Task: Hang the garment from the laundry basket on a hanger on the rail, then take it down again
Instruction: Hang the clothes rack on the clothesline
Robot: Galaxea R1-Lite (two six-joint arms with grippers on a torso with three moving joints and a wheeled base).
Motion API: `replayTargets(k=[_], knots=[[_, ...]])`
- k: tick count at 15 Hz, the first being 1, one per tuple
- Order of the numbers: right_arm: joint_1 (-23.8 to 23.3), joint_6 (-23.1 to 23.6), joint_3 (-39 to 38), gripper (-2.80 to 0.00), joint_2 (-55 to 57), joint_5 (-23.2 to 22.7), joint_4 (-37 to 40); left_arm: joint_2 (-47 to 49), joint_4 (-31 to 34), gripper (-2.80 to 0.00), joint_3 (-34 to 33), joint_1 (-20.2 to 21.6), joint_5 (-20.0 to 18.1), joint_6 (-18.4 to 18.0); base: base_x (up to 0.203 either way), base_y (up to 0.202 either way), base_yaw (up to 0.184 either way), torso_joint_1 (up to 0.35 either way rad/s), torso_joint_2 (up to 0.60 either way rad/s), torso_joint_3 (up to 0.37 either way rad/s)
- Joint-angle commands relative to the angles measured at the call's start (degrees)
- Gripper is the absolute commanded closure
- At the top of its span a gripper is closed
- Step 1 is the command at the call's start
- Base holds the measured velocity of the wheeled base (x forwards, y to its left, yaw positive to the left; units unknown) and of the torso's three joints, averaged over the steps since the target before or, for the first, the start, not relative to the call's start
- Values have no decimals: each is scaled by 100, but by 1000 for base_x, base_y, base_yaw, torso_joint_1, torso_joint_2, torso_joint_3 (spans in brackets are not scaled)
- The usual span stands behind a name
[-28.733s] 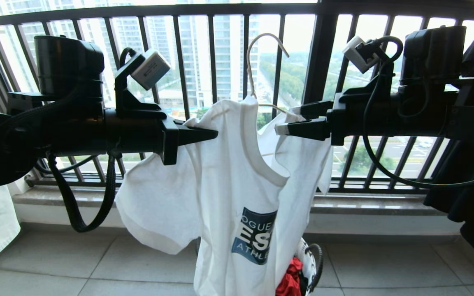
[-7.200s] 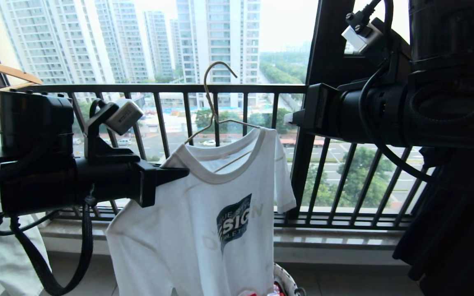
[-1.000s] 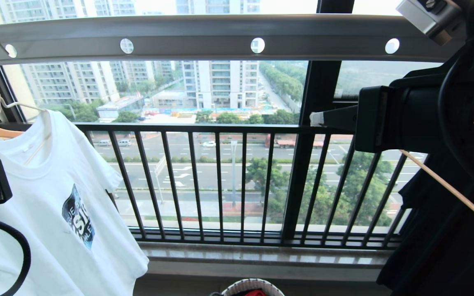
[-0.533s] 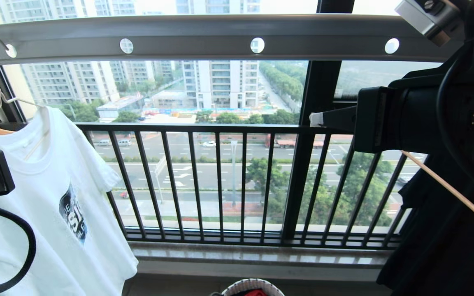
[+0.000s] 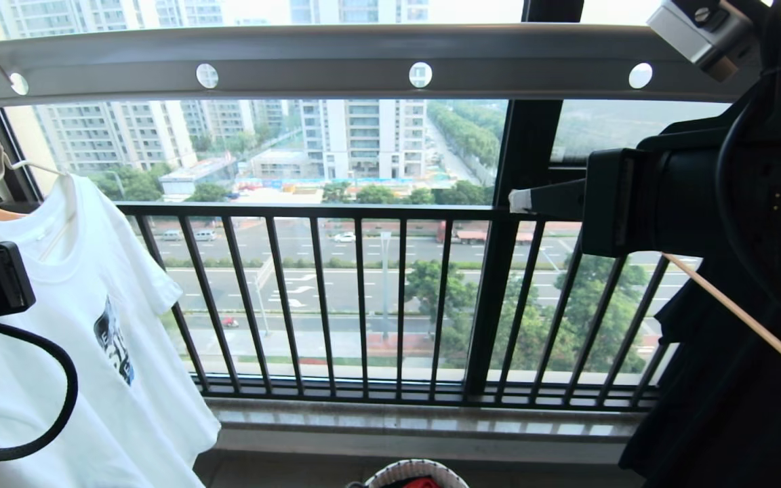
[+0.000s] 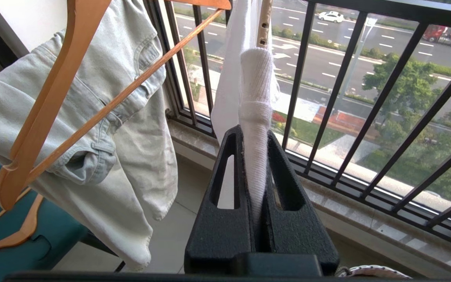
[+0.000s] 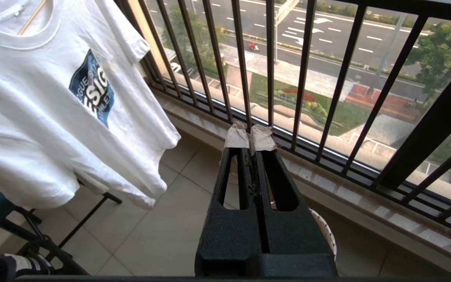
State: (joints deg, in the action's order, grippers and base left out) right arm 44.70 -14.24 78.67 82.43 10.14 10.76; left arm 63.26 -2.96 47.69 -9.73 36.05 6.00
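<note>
T-shirt (image 5: pixel 58 325) half cut off | left claw (image 6: pixel 255 156) pinching its fabric

White lettering on the dark blue chest print (image 7: pixel 91 87) of the white T-shirt (image 7: pixel 33 117), at the upper left of the right wrist view, reads in part: "OGUE" on the top line, large "SIG" in the middle, "LET" below. Folds in the cloth hide the rest of each line. In the head view the same print (image 5: pixel 113 339), at the lower left, is turned too far edge-on to read. White arrows are painted on the road (image 7: pixel 319 23) beyond the bars.
</note>
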Motion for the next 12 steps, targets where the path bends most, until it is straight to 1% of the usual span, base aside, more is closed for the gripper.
replayTargets(k=[1, 3, 5, 6, 10, 12], knots=[[3, -9, 0, 0, 1, 5, 5, 87, -3, 0, -54, -3, 16, 24, 0, 0, 0, 0, 0, 0], [3, 0, 0, 0, 1, 5, 5, 158, -64, 0, -56, -3, -76, 31, 0, 0, 0, 0, 0, 0], [3, 0, 0, 0, 1, 5, 5, 325, -420, 0, -66, 6, -89, 29, 0, 0, 0, 0, 0, 0], [3, 0, 0, 0, 1, 5, 5, 364, -486, 0, -67, 15, -89, 24, 0, 0, 0, 0, 0, 0], [3, 0, 0, 0, 1, 5, 5, 416, -503, 0, -293, 43, -89, 52, 0, 0, 0, 0, 0, 0], [3, 0, 0, 0, 1, 5, 5, 459, -504, 0, -331, 129, -89, 68, 0, 0, 0, 0, 0, 0]])
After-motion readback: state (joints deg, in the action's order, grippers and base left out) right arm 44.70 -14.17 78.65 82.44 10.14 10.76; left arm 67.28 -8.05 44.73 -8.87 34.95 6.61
